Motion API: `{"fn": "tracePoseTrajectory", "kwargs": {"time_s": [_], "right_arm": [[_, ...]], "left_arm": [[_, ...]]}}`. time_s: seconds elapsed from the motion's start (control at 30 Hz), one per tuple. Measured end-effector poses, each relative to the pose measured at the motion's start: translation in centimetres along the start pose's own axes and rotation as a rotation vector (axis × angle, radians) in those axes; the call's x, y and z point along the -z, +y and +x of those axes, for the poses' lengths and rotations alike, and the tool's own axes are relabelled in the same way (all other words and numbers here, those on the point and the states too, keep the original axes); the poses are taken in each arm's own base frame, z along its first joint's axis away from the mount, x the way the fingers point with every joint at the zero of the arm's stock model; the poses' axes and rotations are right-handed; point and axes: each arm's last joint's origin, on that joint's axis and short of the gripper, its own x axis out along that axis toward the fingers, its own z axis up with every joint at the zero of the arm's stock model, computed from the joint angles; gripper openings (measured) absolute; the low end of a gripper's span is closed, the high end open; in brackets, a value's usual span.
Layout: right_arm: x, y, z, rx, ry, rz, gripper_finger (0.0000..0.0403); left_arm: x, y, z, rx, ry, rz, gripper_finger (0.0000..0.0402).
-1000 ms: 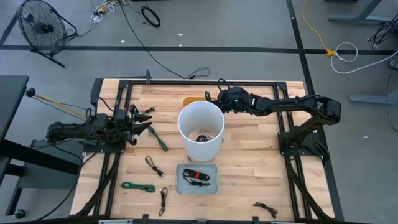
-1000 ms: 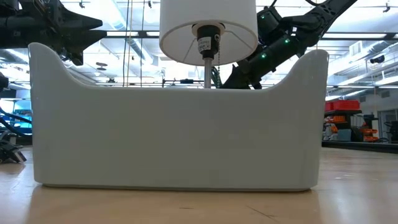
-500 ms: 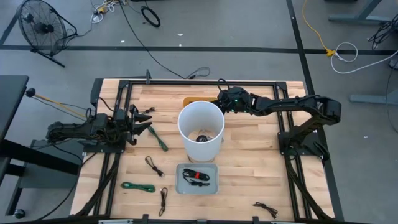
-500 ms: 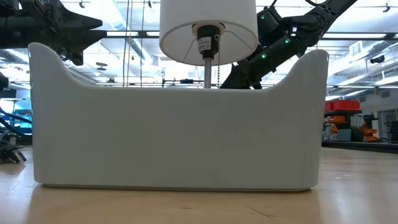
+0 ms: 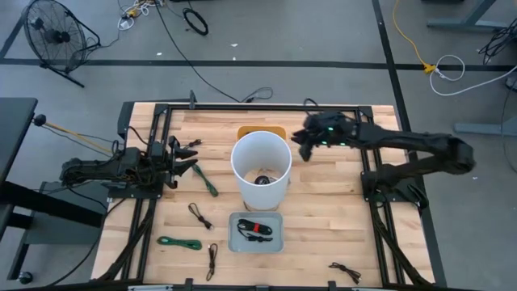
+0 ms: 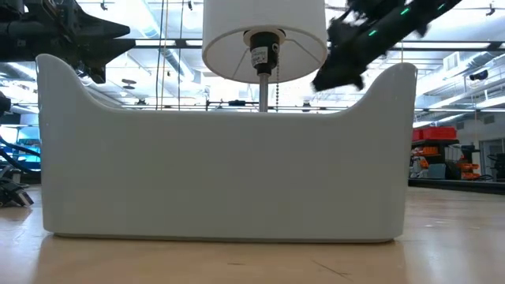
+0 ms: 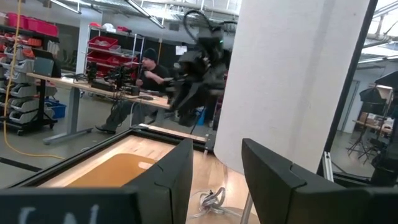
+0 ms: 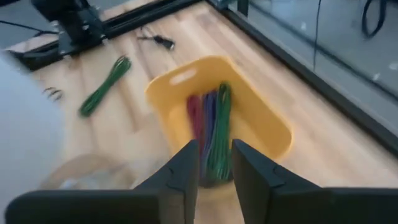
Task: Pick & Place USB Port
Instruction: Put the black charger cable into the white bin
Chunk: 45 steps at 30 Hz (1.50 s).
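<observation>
A yellow tray (image 5: 260, 129) sits at the table's far side behind a white lamp shade (image 5: 261, 166). In the right wrist view the yellow tray (image 8: 261, 124) holds a bundle of red, purple and green cables (image 8: 210, 127) lying on its floor. My right gripper (image 5: 303, 142) hovers open just right of the tray and touches nothing; it also shows as my right gripper (image 8: 214, 177) and, blurred, as my right gripper (image 6: 339, 67). My left gripper (image 5: 187, 162) waits open at the table's left, seen as my left gripper (image 7: 214, 174). A green cable (image 5: 206, 179) lies loose on the table near it.
A grey tray (image 5: 256, 232) with a red-and-black cable stands near the front edge; its white wall (image 6: 229, 158) fills the low view. Another green cable (image 5: 179, 242) and black cables (image 5: 199, 214), (image 5: 349, 271) lie on the wood. A person sits beyond the table (image 7: 146, 71).
My right gripper has pulled back from over the yellow tray toward the table's right edge and has risen; the arm has swung out with it. The green cable it held over the tray has been let go and now lies in the tray. The left arm has kept still.
</observation>
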Motion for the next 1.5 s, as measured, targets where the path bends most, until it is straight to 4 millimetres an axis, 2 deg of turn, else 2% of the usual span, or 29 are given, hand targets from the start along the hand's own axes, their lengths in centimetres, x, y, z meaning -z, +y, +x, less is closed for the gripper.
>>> {"fn": "tracePoseTrajectory", "kwargs": {"time_s": [0.13, 0.27, 0.43, 0.67, 0.93, 1.1, 1.3, 1.5], "right_arm": [[0.8, 1.1, -4.1, -0.108, 0.07, 0.096, 0.0089], [1.6, 3.2, -6.9, -0.35, 0.149, 0.197, 0.0089], [2.7, 7.5, -8.6, -0.62, 0.285, 0.276, 0.0088], [5.5, 14.0, -9.5, -0.727, 0.42, 0.304, 0.0088], [10.6, 19.8, -9.6, -0.685, 0.664, 0.428, 0.0088], [14.1, 22.4, -9.2, -0.62, 0.914, 0.537, 0.0084], [17.9, 22.8, -8.0, -0.354, 1.105, 0.58, 0.007], [19.9, 22.6, -6.7, -0.217, 1.172, 0.54, 0.0057]], "left_arm": [[0.0, 0.0, 0.0, 0.0, 0.0, -0.001, 0.0144], [0.0, 0.0, 0.0, 0.0, 0.0, -0.002, 0.0144], [0.0, 0.0, 0.0, 0.0, 0.0, -0.002, 0.0144], [0.0, 0.0, 0.0, 0.0, 0.0, -0.002, 0.0144], [0.0, 0.0, 0.0, -0.001, 0.006, -0.002, 0.0144], [0.1, 0.0, 0.0, -0.001, 0.007, -0.024, 0.0144], [0.1, 0.0, 0.0, -0.001, 0.007, -0.026, 0.0144], [0.0, 0.0, 0.0, -0.014, 0.003, -0.015, 0.0144]]}}
